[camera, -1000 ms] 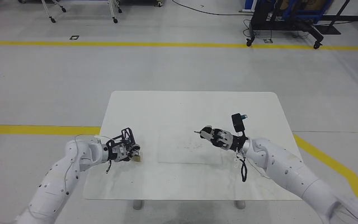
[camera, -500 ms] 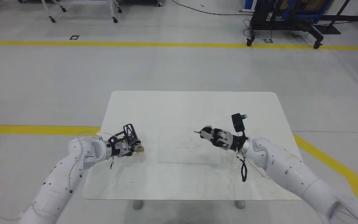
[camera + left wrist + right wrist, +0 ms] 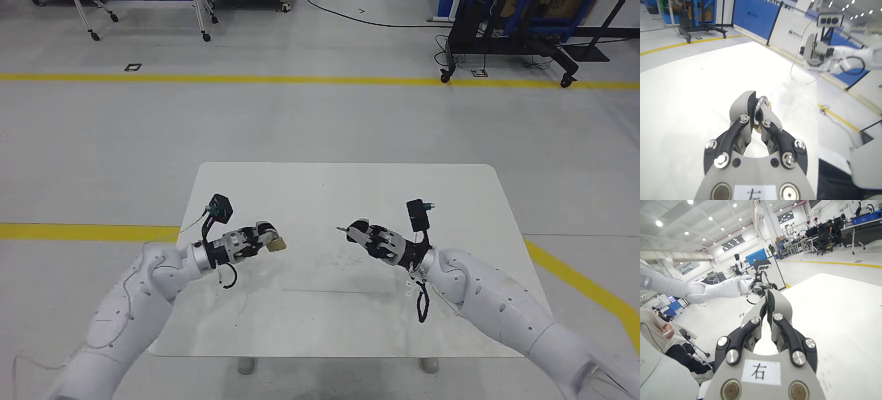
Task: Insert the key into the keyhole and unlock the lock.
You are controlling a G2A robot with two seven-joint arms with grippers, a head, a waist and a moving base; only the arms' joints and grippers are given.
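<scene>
Roughly halfway, by the look of it. Has both pieces up off the table (image 3: 400,190) and in hand. Grips the lock (image 3: 762,98) in the left gripper (image 3: 757,108), clamped tight on the silver loop with the brass body sticking out past the fingertips. Pinches what looks like the key (image 3: 342,229) in the right gripper (image 3: 354,232), fingers pressed together with just a thin tip sticking out past them. Cannot confirm the key from the right wrist view, where the closed fingers hide whatever sits between them.

Leaves the real work undone: lining the tip up with the keyhole, pushing it in, turning it, and popping the loop free. Cannot tell which way the keyhole faces.

Reaches in from the left edge with the left arm, elbow bent and forearm angled inward, pointing the lock toward the middle of the table and seemingly clear of the surface. Mirrors that on the right, forearm angled in from the right side and key tip aimed back at the lock. Sets the two grippers facing each other across a bare stretch of table, well apart, with the key nowhere near touching the lock.
</scene>
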